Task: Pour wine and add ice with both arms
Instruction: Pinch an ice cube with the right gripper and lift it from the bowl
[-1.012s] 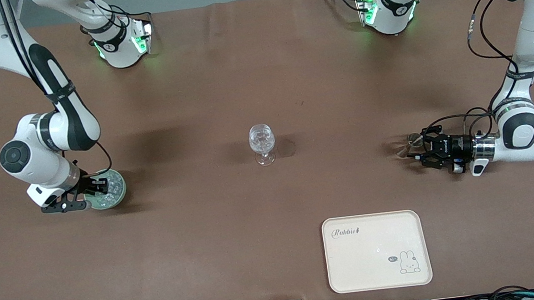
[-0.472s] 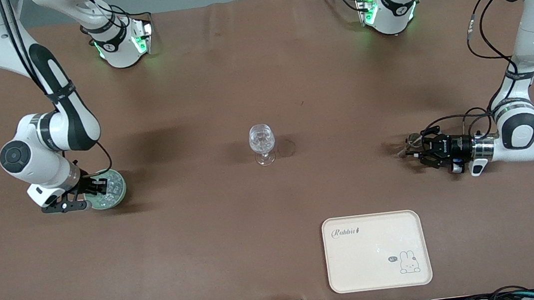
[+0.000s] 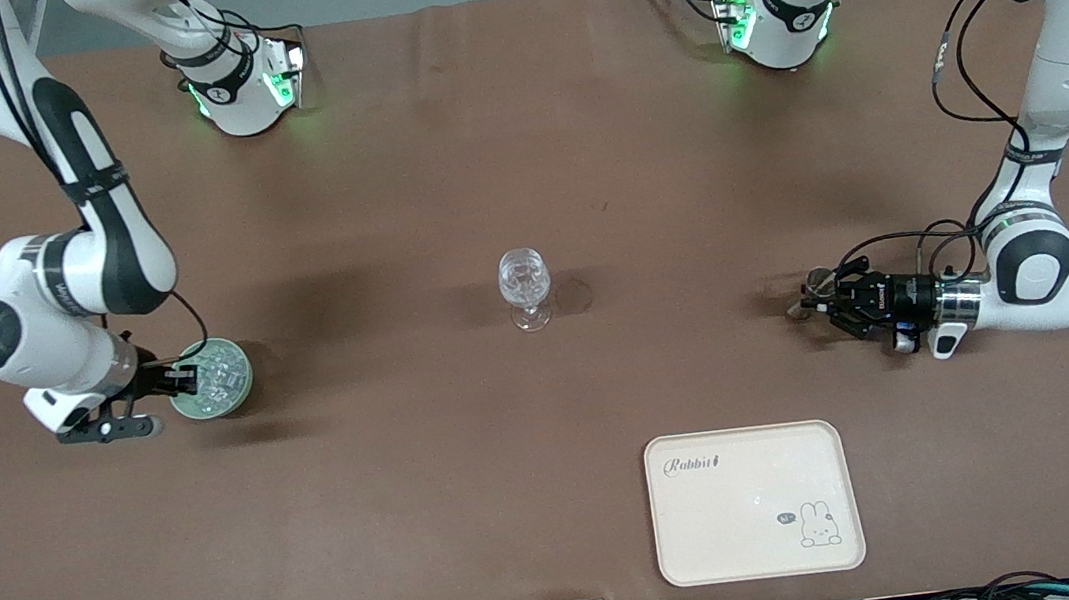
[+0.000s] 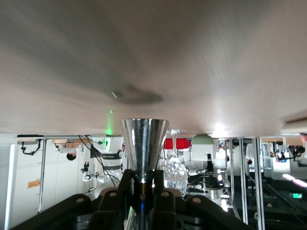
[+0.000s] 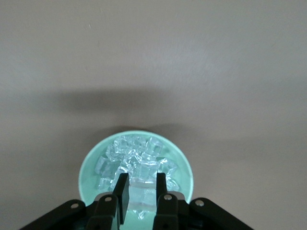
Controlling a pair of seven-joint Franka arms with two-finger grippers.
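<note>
We see a brown table [image 3: 473, 468] with a clear stemmed glass [image 3: 525, 286] standing upright near its middle, well apart from both arms. Toward the right arm's end of the table sits a pale green bowl [image 3: 233, 390] heaped with the ice [image 5: 136, 165], small clear cubes piled inside it. The right gripper [image 5: 140, 191] is above the bowl's rim on the side away from the stemmed glass, and in the right wrist view we find its two dark fingers [image 5: 121, 194] drawn close together, both above the bowl, closed on a clear ice cube lifted from it. Toward the left arm's end of the table, the left gripper [image 3: 822, 305] lies low and level over the table, pointing toward the stemmed glass. Its fingers are closed on the narrow waist of a shiny metal measuring cup [image 4: 144, 146], whose flared cone rises above the gripper in the left wrist view; in the front view we can only make out a small glinting shape at the fingertips. Nearer the front camera, toward the left arm's end, a cream tray [image 3: 725, 560] with a rabbit drawing lies flat on the table, apart from everything else.
</note>
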